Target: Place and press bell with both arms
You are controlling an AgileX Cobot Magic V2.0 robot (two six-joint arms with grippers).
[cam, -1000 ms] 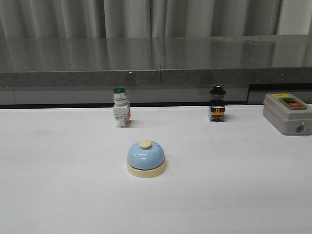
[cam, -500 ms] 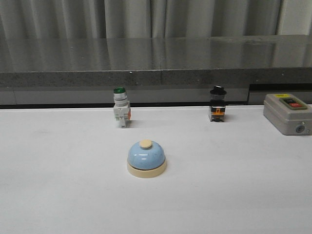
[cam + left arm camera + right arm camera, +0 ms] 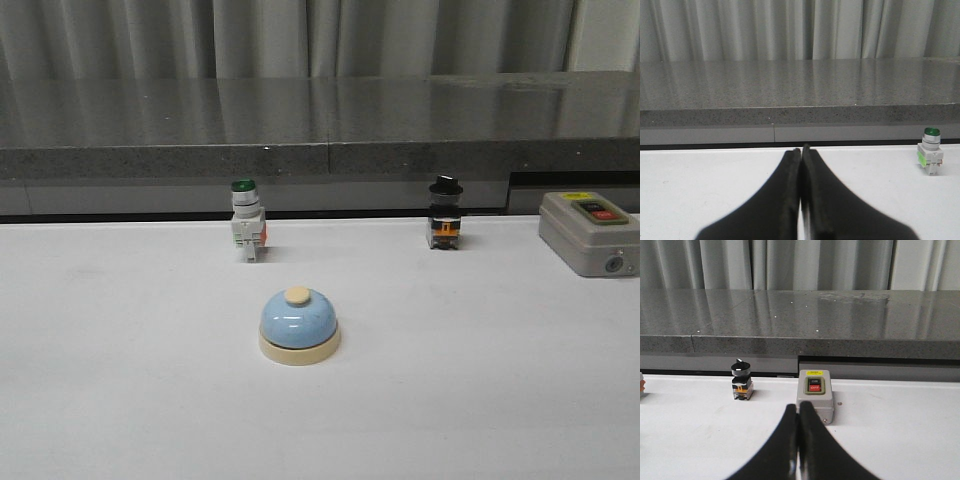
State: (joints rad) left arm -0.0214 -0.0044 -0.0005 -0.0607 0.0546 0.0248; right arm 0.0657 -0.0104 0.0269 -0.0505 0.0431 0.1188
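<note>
White worktop (image 3: 120, 400) fills the lower part of the frame. Grey box (image 3: 815, 394) reads "OFF" on its red button. Both the left pincer (image 3: 801, 150) and right pincer (image 3: 798, 406) are pinched closed, holding nothing. Bell (image 3: 299, 325) sits lower center, same spot as before.

White table (image 3: 120, 400) carries bell (image 3: 299, 326) near centre; green-capped switch (image 3: 246, 219), black-knob switch (image 3: 445, 213) behind; grey box (image 3: 590, 233) far right.
</note>
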